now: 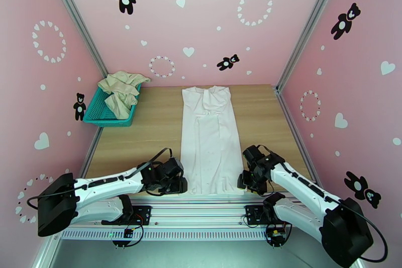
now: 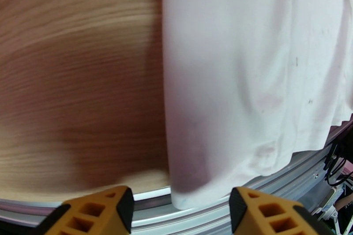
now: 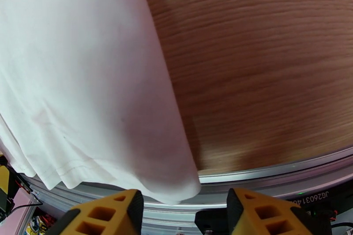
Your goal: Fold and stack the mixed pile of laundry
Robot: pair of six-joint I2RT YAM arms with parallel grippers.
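Observation:
The white T-shirt [image 1: 208, 138] lies flat mid-table as a long narrow strip, collar at the far end and hem at the near edge. The cream-beige garment [image 1: 120, 92] sits crumpled in the teal basket [image 1: 108, 122] at the back left. My left gripper [image 1: 179, 184] is low at the hem's left corner, and in its wrist view the left gripper [image 2: 181, 214] stands open with the shirt's corner [image 2: 194, 187] just beyond the gap. My right gripper [image 1: 245, 181] is at the hem's right corner. Seen from its wrist, the right gripper [image 3: 184, 214] is open below the shirt's corner [image 3: 172, 183].
The wooden table [image 1: 145, 128] has bare room on both sides of the shirt. A metal rail [image 1: 201, 208] runs along the near edge, and the hem hangs slightly over it. Pink walls close in the left, right and back.

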